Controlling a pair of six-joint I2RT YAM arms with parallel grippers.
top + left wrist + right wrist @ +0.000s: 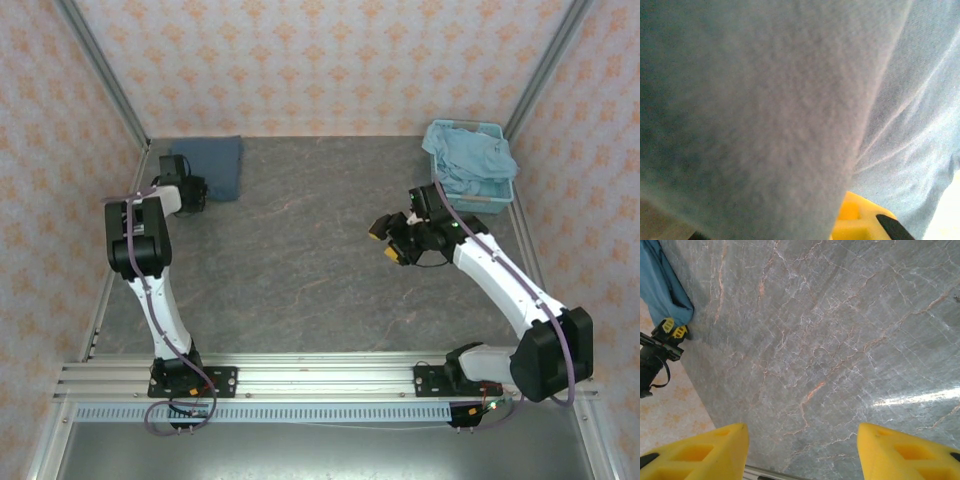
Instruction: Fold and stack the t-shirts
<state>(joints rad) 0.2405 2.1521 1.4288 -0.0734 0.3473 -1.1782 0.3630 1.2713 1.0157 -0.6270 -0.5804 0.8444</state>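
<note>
- The dark slate-blue cotton t-shirt [210, 165] lies folded into a compact rectangle in the far left corner of the grey marbled surface [300, 250].
- The left gripper [192, 195] sits at that shirt's near edge, touching it. Its jaws are narrow and seem to pinch a fold of the cloth, though the left wrist view is too blurred and close to be sure.
- The pale sky-blue cotton t-shirt [470, 160] is heaped and crumpled in the light blue plastic slatted basket [490, 198] at the far right, spilling over the rim.
- The right gripper [385, 240] hangs over bare surface near the basket, its yellow jaws wide apart with nothing between them.
- Both shirts are likely light, limp and prone to bunching. They should not slip from a firm pinch, and they are not fragile.
- The pale shirt is best taken at a raised ridge of cloth or a hem near the basket rim, then lifted clear before it is spread.
- The basket walls could snag trailing cloth.
- The patterned walls [320, 60] crowd the dark shirt's corner.
- The wide middle of the surface offers folding room.
</note>
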